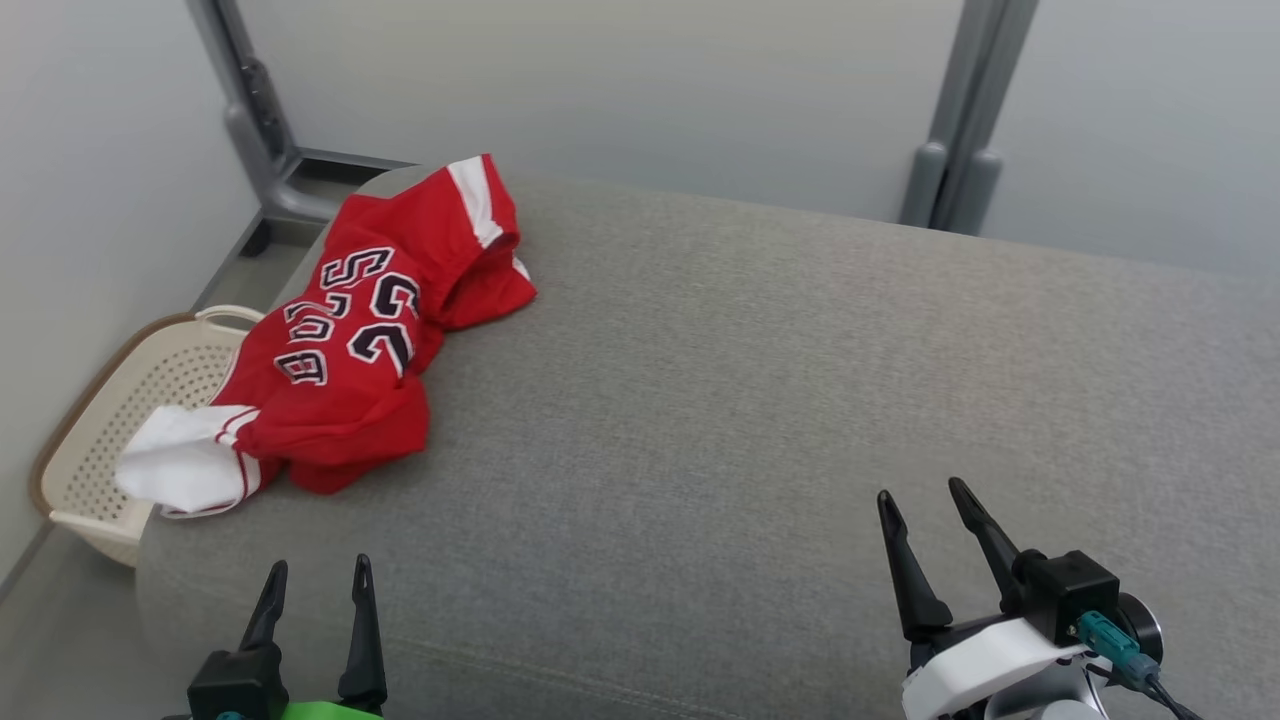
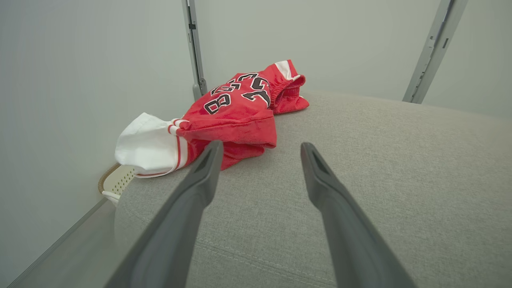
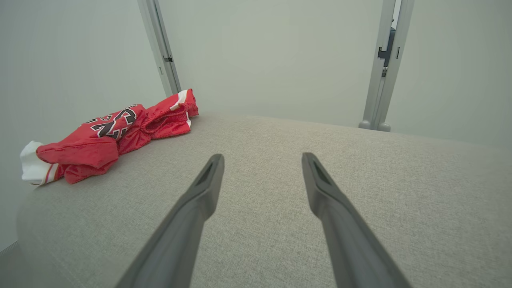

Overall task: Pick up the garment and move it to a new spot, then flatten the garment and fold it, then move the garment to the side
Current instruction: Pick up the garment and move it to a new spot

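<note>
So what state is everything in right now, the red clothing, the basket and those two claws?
Garment: crumpled, unfolded, at the left edge of the cushion, white part overhanging.
Basket: on the floor beside the cushion, partly hidden by the garment.
Left gripper: fingers open, holding nothing.
Right gripper: fingers open, holding nothing.

Right gripper (image 3: 262,158) fingers spread, nothing between them; grey fabric surface (image 3: 360,180) beneath; red garment (image 3: 92,152) crumpled at far left edge, black-and-white numerals facing up, white trim at near end; left post (image 3: 158,44) and right post (image 3: 384,64) against pale wall behind.
</note>
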Motion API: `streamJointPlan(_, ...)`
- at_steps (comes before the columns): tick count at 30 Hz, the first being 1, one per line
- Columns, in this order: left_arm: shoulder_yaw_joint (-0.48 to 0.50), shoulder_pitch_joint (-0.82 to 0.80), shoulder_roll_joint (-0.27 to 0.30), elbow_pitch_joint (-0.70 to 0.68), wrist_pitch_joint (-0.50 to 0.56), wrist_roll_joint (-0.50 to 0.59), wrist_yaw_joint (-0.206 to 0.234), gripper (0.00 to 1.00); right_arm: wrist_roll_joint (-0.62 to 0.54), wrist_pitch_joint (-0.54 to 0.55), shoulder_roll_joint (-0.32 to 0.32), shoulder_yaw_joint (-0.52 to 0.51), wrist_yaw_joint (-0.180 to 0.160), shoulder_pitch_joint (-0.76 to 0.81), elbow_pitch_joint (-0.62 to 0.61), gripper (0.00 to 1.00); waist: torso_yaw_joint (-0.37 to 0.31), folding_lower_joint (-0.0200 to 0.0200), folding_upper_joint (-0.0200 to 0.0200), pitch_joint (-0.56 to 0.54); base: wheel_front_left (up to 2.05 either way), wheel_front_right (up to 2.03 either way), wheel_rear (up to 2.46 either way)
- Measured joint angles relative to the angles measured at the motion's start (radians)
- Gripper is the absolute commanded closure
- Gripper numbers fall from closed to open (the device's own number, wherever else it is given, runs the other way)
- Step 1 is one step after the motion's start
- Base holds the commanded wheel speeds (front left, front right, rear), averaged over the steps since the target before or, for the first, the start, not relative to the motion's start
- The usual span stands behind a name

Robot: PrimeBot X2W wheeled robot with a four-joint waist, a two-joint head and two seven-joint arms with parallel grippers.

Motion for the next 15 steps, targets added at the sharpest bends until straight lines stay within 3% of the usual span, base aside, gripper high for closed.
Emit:
streamJointPlan(9,-0.006,-0.003,0.006,0.002,0.005,-0.012,0.000,0.00,0.000,0.000,0.000,0.004,0.000,-0.010,0.008,0.00,0.121,0.0000,0.0000,0.003,0.00,0.00,0.00)
streamJointPlan(15,-0.006,-0.063,0.025,0.022,0.033,-0.017,-0.003,0.00,-0.003,0.000,0.000,-0.002,0.000,-0.012,0.014,0.00,0.113,0.0000,0.0000,0.006,0.00,0.00,0.00)
